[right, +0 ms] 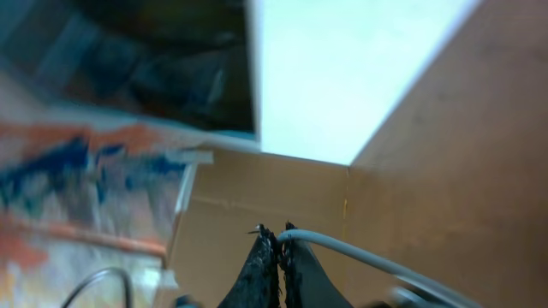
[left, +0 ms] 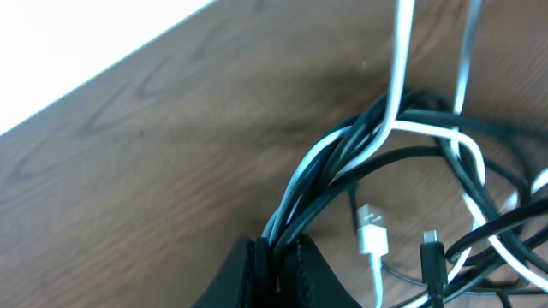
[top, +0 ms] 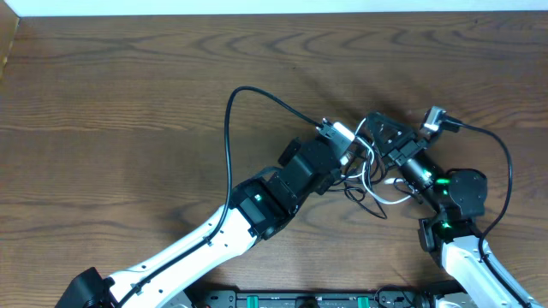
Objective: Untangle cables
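Left pincer (left: 276, 261) clamps cables (left: 342, 154); right pincer (right: 280, 257) nips white cable (right: 360, 257).

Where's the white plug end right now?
Left wrist view, lower right: the white plug sits just left of a black plug, ringed by the tangled cables.

No legible text; blurred right wrist view perhaps hides some.

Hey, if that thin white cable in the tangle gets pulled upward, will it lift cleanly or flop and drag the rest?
Probably floppy: the thin white cable bends in loose curves. It likely drags the black cables along, since they wind together at the left gripper. A small white plug may snag in a loop.
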